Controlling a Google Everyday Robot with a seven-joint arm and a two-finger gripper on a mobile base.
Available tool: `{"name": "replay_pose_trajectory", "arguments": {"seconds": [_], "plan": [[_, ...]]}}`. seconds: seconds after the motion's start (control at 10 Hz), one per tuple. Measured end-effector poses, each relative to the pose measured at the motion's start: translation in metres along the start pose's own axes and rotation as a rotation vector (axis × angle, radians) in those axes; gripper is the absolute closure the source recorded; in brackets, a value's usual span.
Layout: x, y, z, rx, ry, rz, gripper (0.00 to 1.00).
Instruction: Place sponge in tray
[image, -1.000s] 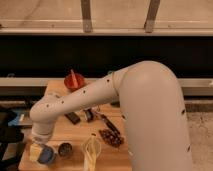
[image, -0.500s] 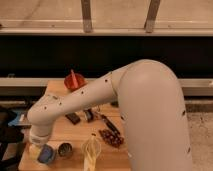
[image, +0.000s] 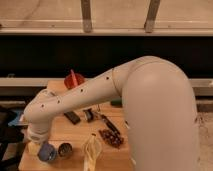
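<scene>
My gripper (image: 42, 148) is low over the front left corner of the wooden table (image: 75, 132), at the end of the white arm (image: 90, 92) that reaches down from the right. A small blue-grey lump, the sponge (image: 47, 153), sits right at the gripper's tip, and the gripper is shut but not holding it. Of the tray, only a green sliver (image: 116, 103) shows past the arm at the table's back; the arm hides the rest.
A small metal can (image: 65, 149) stands just right of the sponge. A pale yellow wrapper (image: 92, 152), a dark snack bag (image: 111, 137), a black bar (image: 72, 117) and a red bowl (image: 74, 80) lie on the table. A blue object (image: 17, 119) sits off its left edge.
The gripper has risen slightly and shut over the front left corner. The arm has barely shifted otherwise.
</scene>
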Motion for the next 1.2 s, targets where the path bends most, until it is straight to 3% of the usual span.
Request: {"name": "replay_pose_trajectory", "arguments": {"seconds": [0.4, 0.9, 1.2], "plan": [[0.002, -0.010, -0.034, 0.083, 0.015, -0.005, 1.00], [0.025, -0.034, -0.079, 0.184, 0.017, 0.038, 1.00], [0.065, -0.066, -0.116, 0.246, -0.050, 0.131, 1.00]]}}
